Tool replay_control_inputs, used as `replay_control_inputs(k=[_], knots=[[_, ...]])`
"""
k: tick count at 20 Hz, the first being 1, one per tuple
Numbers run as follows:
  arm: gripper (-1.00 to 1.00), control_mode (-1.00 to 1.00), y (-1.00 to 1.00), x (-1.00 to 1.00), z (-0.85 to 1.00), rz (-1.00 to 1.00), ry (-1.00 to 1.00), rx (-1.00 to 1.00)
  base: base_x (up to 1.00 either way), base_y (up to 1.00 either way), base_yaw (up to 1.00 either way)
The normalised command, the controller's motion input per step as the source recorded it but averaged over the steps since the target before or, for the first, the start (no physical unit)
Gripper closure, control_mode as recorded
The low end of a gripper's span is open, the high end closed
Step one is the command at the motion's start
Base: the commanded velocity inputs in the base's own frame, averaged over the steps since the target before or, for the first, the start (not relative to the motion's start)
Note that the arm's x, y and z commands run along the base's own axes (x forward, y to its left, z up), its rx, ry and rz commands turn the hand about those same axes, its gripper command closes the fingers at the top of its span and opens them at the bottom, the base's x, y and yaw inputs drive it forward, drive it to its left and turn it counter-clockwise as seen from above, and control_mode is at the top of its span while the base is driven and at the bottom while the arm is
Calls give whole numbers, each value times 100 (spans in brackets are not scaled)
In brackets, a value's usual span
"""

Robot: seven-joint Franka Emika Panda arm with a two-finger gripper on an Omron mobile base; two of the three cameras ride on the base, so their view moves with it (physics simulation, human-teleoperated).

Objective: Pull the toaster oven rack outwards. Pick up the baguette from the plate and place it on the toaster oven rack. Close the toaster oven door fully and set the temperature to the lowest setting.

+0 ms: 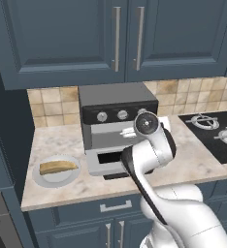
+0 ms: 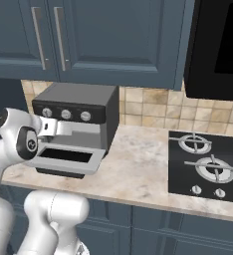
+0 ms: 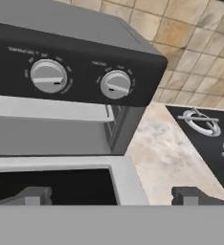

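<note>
Two fingers point(image 3: 112, 196), spread apart and empty, hover over the lowered toaster oven door point(image 3: 61, 165); rack point(image 3: 49, 111) at 11 o'clock—advance level, hook its front edge.

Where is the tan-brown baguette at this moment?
In the left base view, the short tan-brown baguette lies on the round white-grey plate on the counter, left of the boxy grey toaster oven and its lowered door.

A kitchen: blue cabinets point(image 1: 62, 38), tiled backsplash point(image 2: 153, 107), gas hob point(image 2: 208, 167).

Toaster oven point(image 1: 116, 112) with door point(image 1: 105, 163) folded down flat; tan baguette point(image 1: 57, 167) on white plate point(image 1: 42, 180) left of it.
</note>
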Motion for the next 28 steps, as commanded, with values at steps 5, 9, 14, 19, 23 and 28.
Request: replay_control_inputs(k=[5,9,14,19,23,28], knots=[[-100,-100,7,0,-10,-10,-9,0,0,0,0],[-100,-100,7,4,-10,-1,-9,0,0,0,0],[-100,-100,6,8,-14,0,-9,0,0,0,0],[-100,-100,9,16,-23,3,-11,0,0,0,0],[-100,-100,12,20,-25,3,-13,0,0,0,0],[-100,-100,7,21,-21,4,-11,0,0,0,0]])
